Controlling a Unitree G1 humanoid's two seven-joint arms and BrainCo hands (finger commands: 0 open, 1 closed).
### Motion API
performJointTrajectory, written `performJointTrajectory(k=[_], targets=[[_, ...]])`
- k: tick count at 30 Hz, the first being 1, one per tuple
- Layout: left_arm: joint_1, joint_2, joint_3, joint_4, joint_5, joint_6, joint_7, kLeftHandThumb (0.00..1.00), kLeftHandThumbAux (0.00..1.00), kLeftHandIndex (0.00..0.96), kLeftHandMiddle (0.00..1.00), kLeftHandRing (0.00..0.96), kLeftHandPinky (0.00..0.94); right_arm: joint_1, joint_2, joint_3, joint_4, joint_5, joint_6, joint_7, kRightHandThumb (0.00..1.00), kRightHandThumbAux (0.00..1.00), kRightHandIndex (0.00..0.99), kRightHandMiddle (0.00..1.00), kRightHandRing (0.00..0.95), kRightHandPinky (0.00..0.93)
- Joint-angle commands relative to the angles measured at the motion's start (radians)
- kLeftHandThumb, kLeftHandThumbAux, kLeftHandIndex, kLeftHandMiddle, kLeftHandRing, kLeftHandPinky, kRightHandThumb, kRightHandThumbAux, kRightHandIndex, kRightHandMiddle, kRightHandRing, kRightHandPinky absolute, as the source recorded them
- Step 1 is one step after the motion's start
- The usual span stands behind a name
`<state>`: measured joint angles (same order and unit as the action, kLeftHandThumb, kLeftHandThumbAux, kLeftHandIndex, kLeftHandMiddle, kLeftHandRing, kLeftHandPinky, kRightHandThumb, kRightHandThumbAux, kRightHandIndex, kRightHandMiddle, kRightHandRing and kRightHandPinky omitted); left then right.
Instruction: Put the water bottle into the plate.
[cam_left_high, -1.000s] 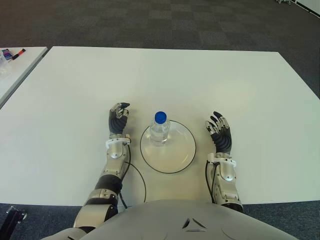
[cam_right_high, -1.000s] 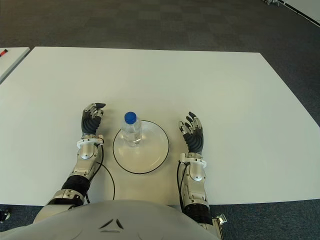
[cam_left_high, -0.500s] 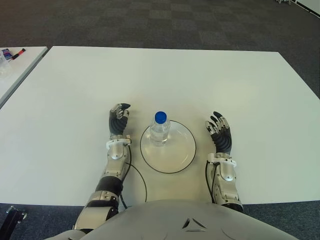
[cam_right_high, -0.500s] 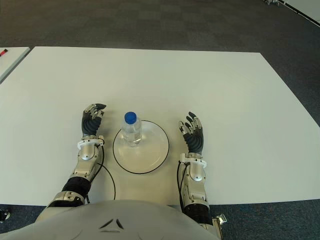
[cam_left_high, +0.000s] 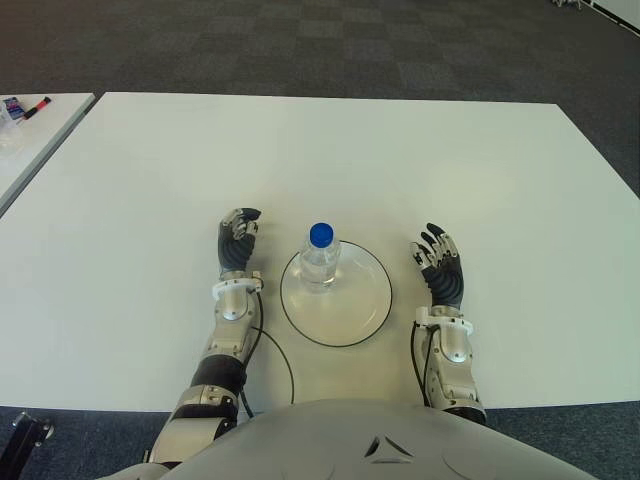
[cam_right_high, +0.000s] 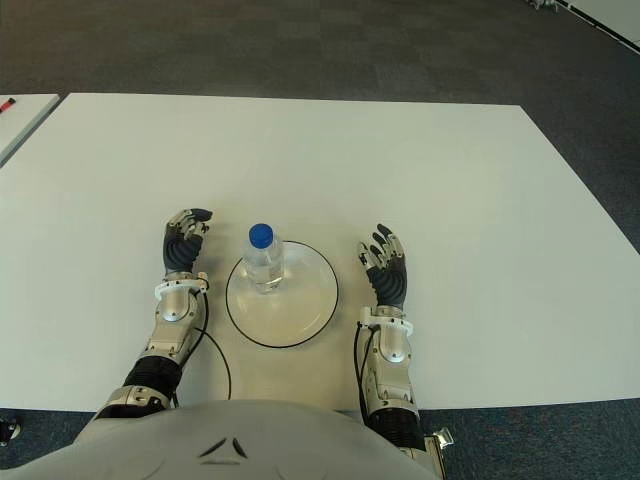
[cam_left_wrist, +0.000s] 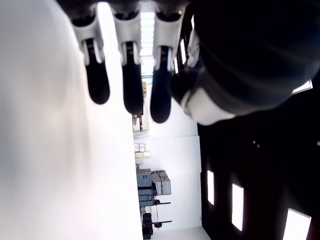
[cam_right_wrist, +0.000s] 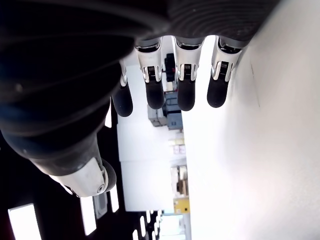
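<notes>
While both hands' fingers hang released, water bottle (cam_left_high: 319, 259) stands upright — cap up — on plate (cam_left_high: 360, 310)

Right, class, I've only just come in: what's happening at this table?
A humanoid robot sits at a white table. The water bottle stands upright inside the plate, just left of its centre. Neither hand holds anything: the left hand shows left of the plate with loosely curled fingers, the right hand shows right of it, fingers open.
</notes>
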<state>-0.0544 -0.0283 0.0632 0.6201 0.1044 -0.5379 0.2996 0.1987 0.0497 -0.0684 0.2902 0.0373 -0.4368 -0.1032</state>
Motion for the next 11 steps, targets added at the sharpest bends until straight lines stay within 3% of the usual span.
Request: performJointTrajectory(k=[1, 11], targets=[[0.009, -0.004, 0.0, -0.011, 0.011, 0.015, 0.014, 0.709, 0.711, 0.418, 0.39, 0.412, 0.429, 0.044, 0.012, -0.005, 0.04, 0.0, 0.044, -0.001, 0.525, 0.708, 0.175, 0.142, 0.128, 0.173], [0.017, -0.007, 0.0, -0.031, 0.016, 0.026, 0.009, 0.71, 0.71, 0.418, 0.385, 0.407, 0.435, 0.043, 0.014, -0.006, 0.043, 0.003, 0.043, -0.002, 0.524, 0.722, 0.175, 0.142, 0.13, 0.175]])
